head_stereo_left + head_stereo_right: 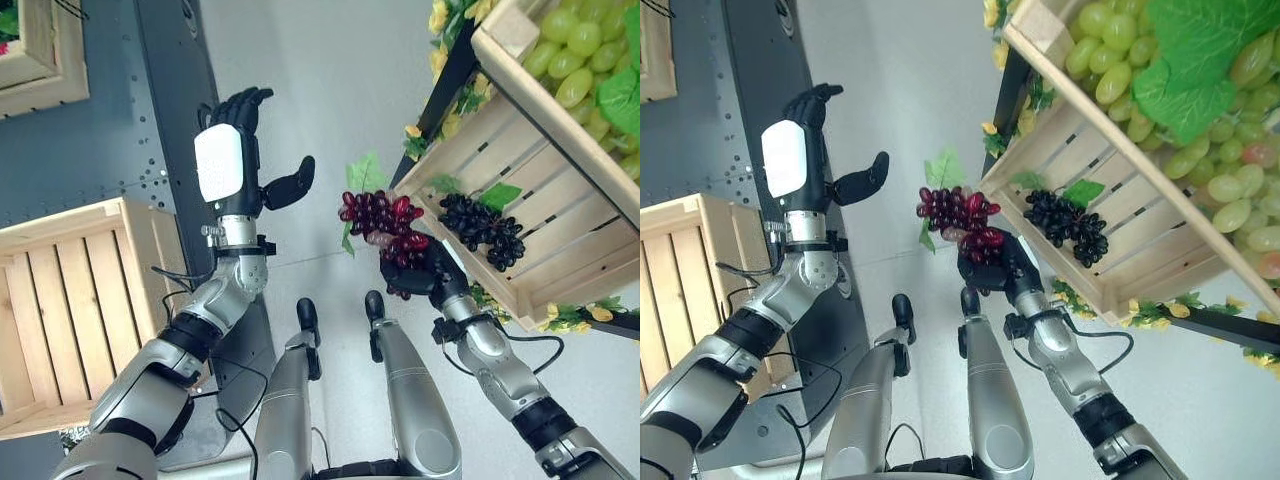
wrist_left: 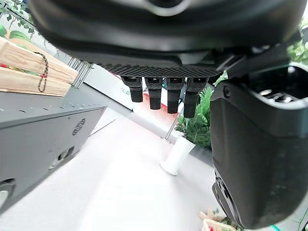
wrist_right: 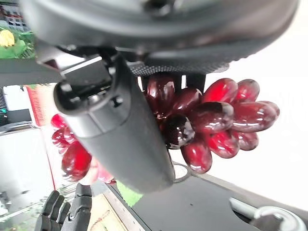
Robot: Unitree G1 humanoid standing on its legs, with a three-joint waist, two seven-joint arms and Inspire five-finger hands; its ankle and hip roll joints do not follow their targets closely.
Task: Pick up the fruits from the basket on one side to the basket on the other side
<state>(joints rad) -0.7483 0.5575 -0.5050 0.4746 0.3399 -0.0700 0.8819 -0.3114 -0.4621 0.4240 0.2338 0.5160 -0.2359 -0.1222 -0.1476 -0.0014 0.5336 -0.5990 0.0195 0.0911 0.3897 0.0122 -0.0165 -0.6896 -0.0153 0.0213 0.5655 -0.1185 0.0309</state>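
My right hand (image 1: 425,276) is shut on a bunch of red grapes (image 1: 385,222) with a green leaf, held in the air just left of the right wooden crate (image 1: 560,225). The right wrist view shows the thumb and fingers curled round the red grapes (image 3: 211,120). A bunch of black grapes (image 1: 482,228) lies inside that crate. My left hand (image 1: 235,150) is raised with straight fingers and holds nothing, well to the left of the red bunch. An empty wooden crate (image 1: 70,310) stands at the left.
A higher crate (image 1: 520,40) full of green grapes (image 1: 575,60) with a leaf sits above the right crate. Yellow flowers and foliage trim the right stand. A dark metal stand (image 1: 120,110) carries the left crates. A potted plant (image 2: 185,139) stands on the floor.
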